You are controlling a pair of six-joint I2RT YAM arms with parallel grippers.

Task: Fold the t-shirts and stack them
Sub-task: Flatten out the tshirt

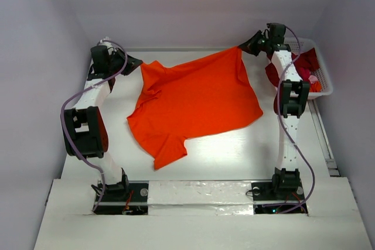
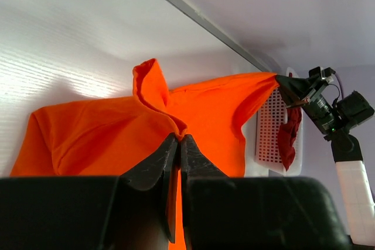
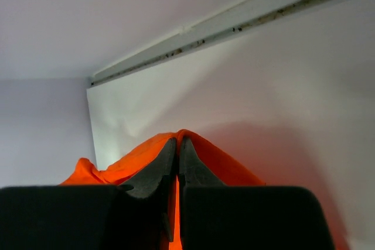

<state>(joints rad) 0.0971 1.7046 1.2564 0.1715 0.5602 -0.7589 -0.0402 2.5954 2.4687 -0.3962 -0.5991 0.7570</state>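
since the left claw (image 2: 179, 140) and right claw (image 3: 177, 142) are each clamped on a far edge of the orange t-shirt (image 1: 196, 100) spread on the counter (image 1: 234, 150), i'd hold both sides evenly taut and move them together.

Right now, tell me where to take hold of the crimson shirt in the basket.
Probably the flap of the crimson shirt draped over the rim of the basket, approached from the table side: it hangs free outside the lattice wall, easy to pinch.
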